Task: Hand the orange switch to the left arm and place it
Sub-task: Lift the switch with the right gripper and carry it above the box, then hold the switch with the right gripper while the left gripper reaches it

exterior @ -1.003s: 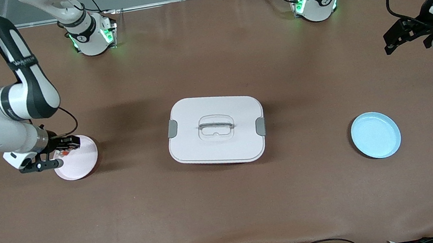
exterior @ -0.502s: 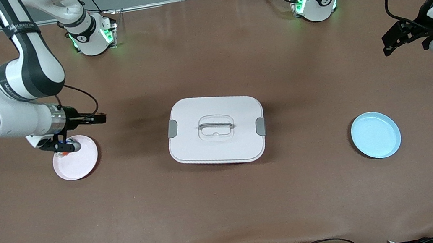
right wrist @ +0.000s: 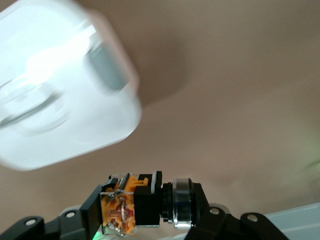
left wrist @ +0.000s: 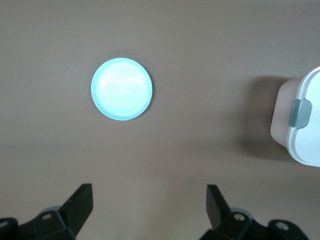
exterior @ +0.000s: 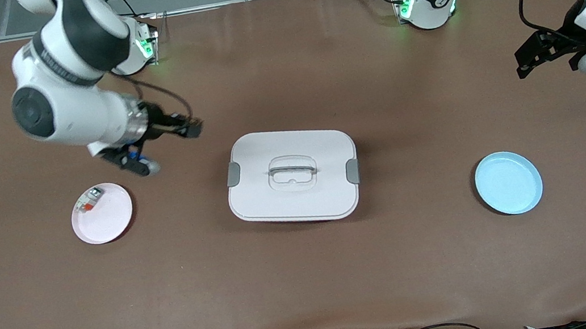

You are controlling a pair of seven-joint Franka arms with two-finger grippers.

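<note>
Two arms share this job, and right now only one is loaded. Your right gripper (exterior: 190, 128), in the upper left of the front view, has its jaws clenched on the orange switch (right wrist: 142, 202); the right wrist view shows the part lying crosswise between the jaws, orange block at one end, dark ringed barrel at the other. It hangs in the air over bare bench (exterior: 310, 288), between the pink plate (exterior: 102, 213) and the box (exterior: 292, 175).

Your left gripper (exterior: 547, 53) waits at the right edge of the frame, jaws released and empty, over the bench above the blue plate (exterior: 508, 183); its wrist view looks down on that plate.

What matters is the line between the two grippers: the box sits just below it in the middle of the frame. The switch lies toward the left of the picture from the left gripper, well apart from it. I judge the handover needs a path over the strip of bench above the box in the frame, or well clear over its lid.

A white-grey part (exterior: 89, 199) with a red patch rests on the pink plate; leave it.
</note>
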